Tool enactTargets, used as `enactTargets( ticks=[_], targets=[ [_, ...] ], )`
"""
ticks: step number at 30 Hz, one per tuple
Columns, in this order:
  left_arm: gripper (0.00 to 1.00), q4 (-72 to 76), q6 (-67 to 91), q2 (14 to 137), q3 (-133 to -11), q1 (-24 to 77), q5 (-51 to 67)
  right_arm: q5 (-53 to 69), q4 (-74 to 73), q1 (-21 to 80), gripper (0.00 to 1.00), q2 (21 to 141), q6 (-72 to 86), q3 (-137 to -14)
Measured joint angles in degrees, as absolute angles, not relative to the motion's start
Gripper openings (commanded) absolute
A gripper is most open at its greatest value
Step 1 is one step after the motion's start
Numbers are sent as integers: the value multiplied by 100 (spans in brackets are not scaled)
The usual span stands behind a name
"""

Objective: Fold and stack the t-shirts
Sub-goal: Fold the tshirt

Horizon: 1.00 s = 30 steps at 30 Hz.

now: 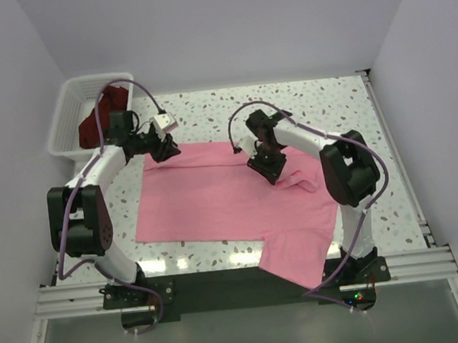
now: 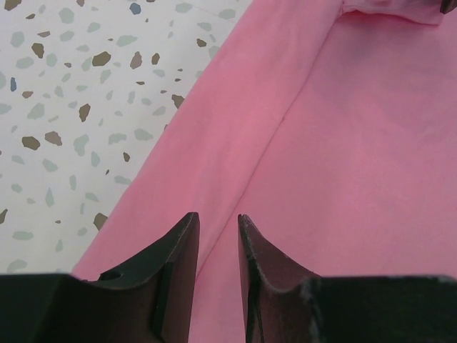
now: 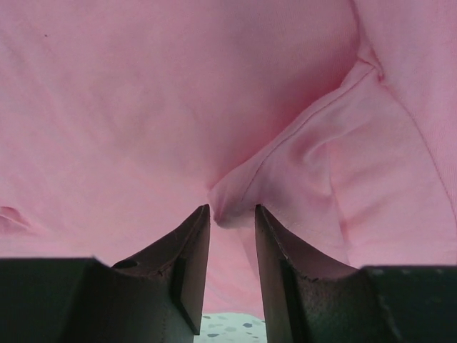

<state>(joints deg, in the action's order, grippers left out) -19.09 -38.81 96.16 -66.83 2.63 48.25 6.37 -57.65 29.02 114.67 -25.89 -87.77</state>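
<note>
The light pink t-shirt lies spread on the speckled table, with one part hanging over the near edge. The dark maroon t-shirt is bunched in the white basket. My left gripper is over the pink shirt's far left corner; in the left wrist view its jaws stand slightly apart above a seam of the pink shirt. My right gripper is over the shirt's far right part; its jaws stand apart with a raised fold of pink shirt at their tips.
The white lattice basket stands at the far left corner, beside the left arm. Bare speckled table lies beyond and to the right of the shirt. White walls close in on both sides.
</note>
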Motion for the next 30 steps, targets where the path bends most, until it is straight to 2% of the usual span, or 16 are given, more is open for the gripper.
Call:
enactTargets(
  ticks=[2,3,4,5,14,16,17,18,19,22,26,30],
  targets=[
    [34,-1909,-3883,9616,-6683,263,4827,541,-5765,2941,27,11520,-2582,-8777],
    [34,-1909,-3885,9616,-6683,263,4827,528,-5769,2963,11,11537,-2578,-8777],
    [34,-1909,-3885,9616,-6683,263,4827,510,-5769,2978,3,11542,-2585,-8777],
    [34,-1909,-3885,9616,-6683,263,4827,502,-5771,3002,0,11546,-2561,-8777],
    [34,-1909,-3885,9616,-6683,261,4825,875,-6106,3212,0,11697,-2281,-9424],
    [34,-1927,-3885,9616,-6683,261,4825,1055,-6163,3242,21,11799,-2174,-9625],
    [34,-1940,-3885,9616,-6683,261,4825,1118,-6178,3256,40,11856,-2145,-9671],
    [34,-1955,-3885,9616,-6683,259,4825,1199,-6213,3262,52,11913,-2112,-9699],
    [34,-1973,-3885,9616,-6683,259,4825,1299,-6263,3264,55,11979,-2062,-9712],
    [33,-2029,-3870,9620,-6685,252,4825,1546,-6469,3260,47,12081,-2062,-9710],
    [32,-2137,-3795,9686,-6759,183,4818,1831,-6648,3140,47,12009,-2058,-9743],
    [30,-2268,-3520,9933,-7039,73,4591,1900,-6667,2589,47,11808,-2071,-9804]
  ],
)
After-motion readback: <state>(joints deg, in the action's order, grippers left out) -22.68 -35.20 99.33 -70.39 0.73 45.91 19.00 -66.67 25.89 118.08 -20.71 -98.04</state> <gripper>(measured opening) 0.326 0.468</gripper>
